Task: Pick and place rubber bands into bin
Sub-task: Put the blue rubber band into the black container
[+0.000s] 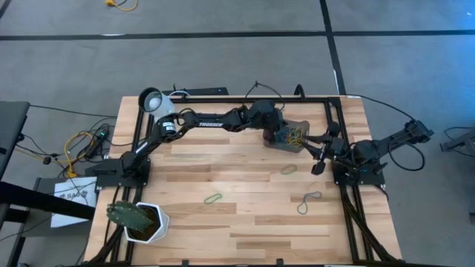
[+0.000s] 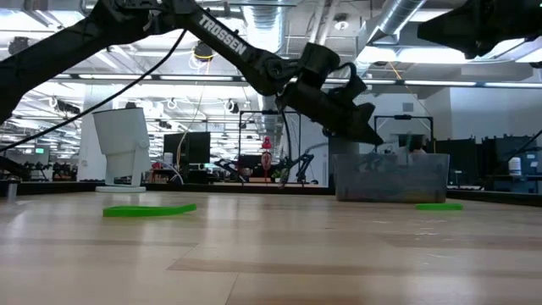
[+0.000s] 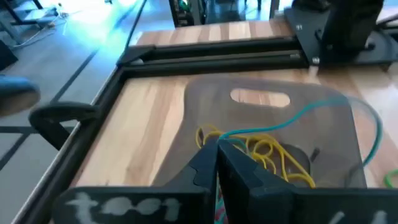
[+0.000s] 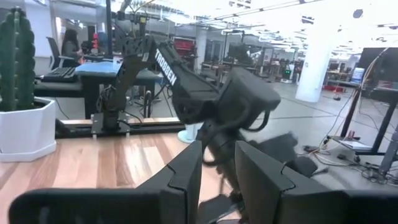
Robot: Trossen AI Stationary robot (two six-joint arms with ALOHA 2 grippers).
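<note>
Left gripper [image 3: 217,163] above the bin [image 1: 291,136], jaws clenched on a teal band [image 3: 323,112]; right jaws parted, idle. Bands are light and floppy: pinch one strand.

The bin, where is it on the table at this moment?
In the high view the bin sits at the table's far edge, right of centre. The left gripper hangs over it, and a green rubber band lies just in front.

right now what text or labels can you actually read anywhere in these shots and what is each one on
"TROSSEN": white letters on the left arm, legible in the low view and the right wrist view; in the high view the same lettering is small but readable.
White marks on the left gripper body in its wrist view: too blurred to read.
Printing on the box beside the table: too small to read.
</note>
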